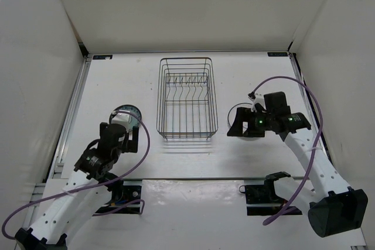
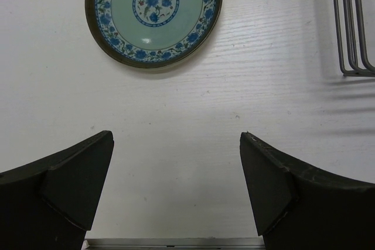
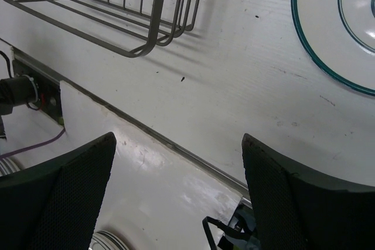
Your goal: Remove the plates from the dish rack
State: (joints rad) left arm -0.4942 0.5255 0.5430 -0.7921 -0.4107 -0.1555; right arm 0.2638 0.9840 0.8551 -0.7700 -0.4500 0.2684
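Note:
The dish rack (image 1: 185, 98), a dark wire basket, stands in the middle of the table with nothing in its prongs. A teal plate (image 1: 126, 113) with a blue flower pattern lies flat to its left and also shows in the left wrist view (image 2: 154, 13). My left gripper (image 1: 122, 135) (image 2: 176, 140) is open and empty just near of that plate. A white plate with thin teal rings (image 3: 331, 45) lies flat right of the rack (image 3: 117, 10). In the top view my open, empty right gripper (image 1: 246, 127) (image 3: 179, 141) largely covers this plate (image 1: 239, 111). No tan plate shows.
White walls enclose the table on the left, back and right. A metal rail (image 3: 176, 144) runs along the table's near edge, with the arm bases and purple cables (image 1: 304, 95) beyond it. A corner of the rack (image 2: 351, 33) shows at the left wrist view's right.

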